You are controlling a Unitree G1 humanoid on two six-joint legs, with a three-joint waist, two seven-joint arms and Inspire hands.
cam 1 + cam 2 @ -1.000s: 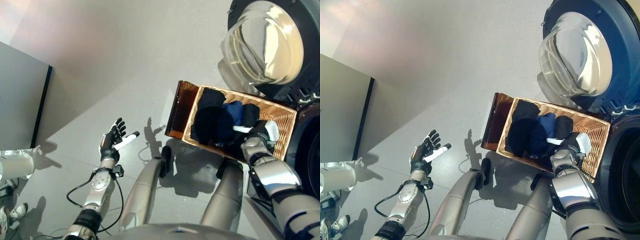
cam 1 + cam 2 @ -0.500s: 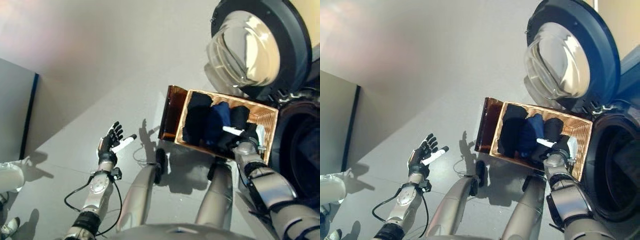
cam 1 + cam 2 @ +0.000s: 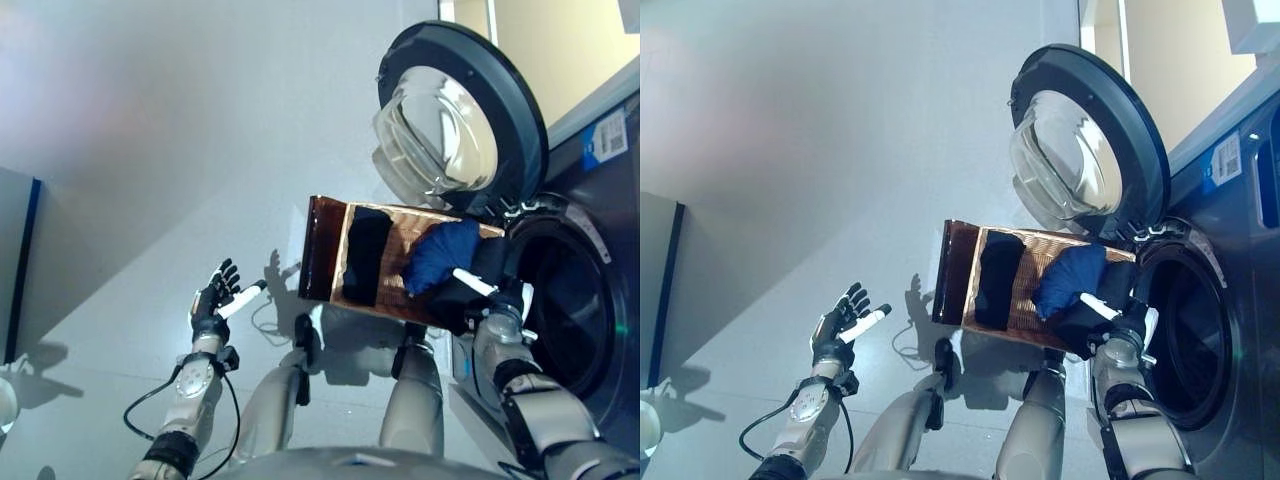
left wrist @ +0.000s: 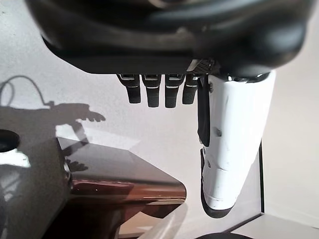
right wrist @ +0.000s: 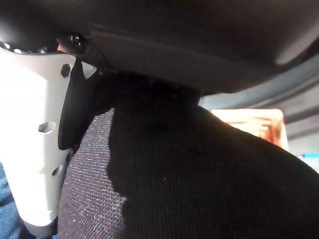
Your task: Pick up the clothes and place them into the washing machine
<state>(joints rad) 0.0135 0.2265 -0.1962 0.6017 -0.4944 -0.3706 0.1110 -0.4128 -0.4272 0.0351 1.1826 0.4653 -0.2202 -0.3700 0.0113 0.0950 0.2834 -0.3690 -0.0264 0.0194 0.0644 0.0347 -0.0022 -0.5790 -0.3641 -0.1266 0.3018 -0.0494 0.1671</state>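
Two garments are up out of the wicker basket (image 3: 392,262): a blue garment (image 3: 440,255) and a black garment (image 3: 462,300) bunched together, right hand (image 3: 497,296) clamped round the black cloth, white thumb pressed across it; the right wrist view shows dark fabric filling the palm. Bundle hangs over the basket's end next to the washing machine (image 3: 575,300), just beside the drum opening (image 3: 563,305), not inside yet. One more black piece (image 3: 366,255) lies in the basket's far half. Machine door (image 3: 460,120) is swung wide open above the basket. Left hand (image 3: 212,303) is off to the side over the floor (image 3: 150,180), fingers straight, empty, idle. Step reads as transfer, lift done. Next move probably needs the right hand carried sideways past the door rim and into the drum before letting go; trailing blue cloth could snag on the basket edge.
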